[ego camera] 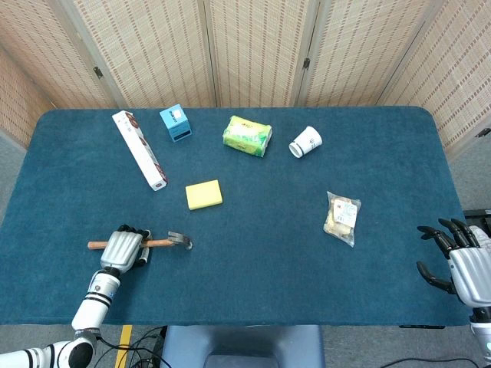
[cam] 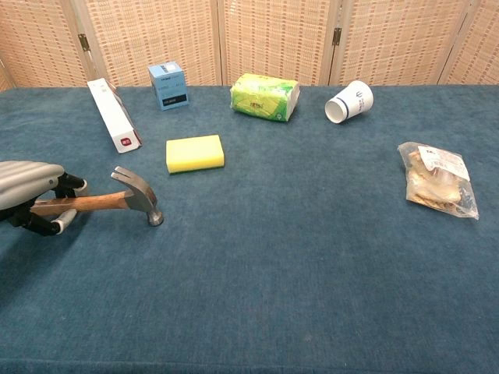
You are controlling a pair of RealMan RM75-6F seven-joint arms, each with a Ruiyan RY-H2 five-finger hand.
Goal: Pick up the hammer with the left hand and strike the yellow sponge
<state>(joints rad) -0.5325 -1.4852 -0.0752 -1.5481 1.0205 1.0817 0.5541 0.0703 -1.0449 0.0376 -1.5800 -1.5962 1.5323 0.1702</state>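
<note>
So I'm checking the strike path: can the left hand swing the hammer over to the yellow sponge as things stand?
Probably yes. The left hand grips the hammer by its handle, and only bare table lies between it and the yellow sponge.

My left hand lies palm down near the tabletop's front-left corner, fingers curled around the hammer handle. My right hand hangs just off the front-right corner, holding nothing, fingers spread.

Silver-backed left hand and right hand, black fingers, white forearms banded black
</note>
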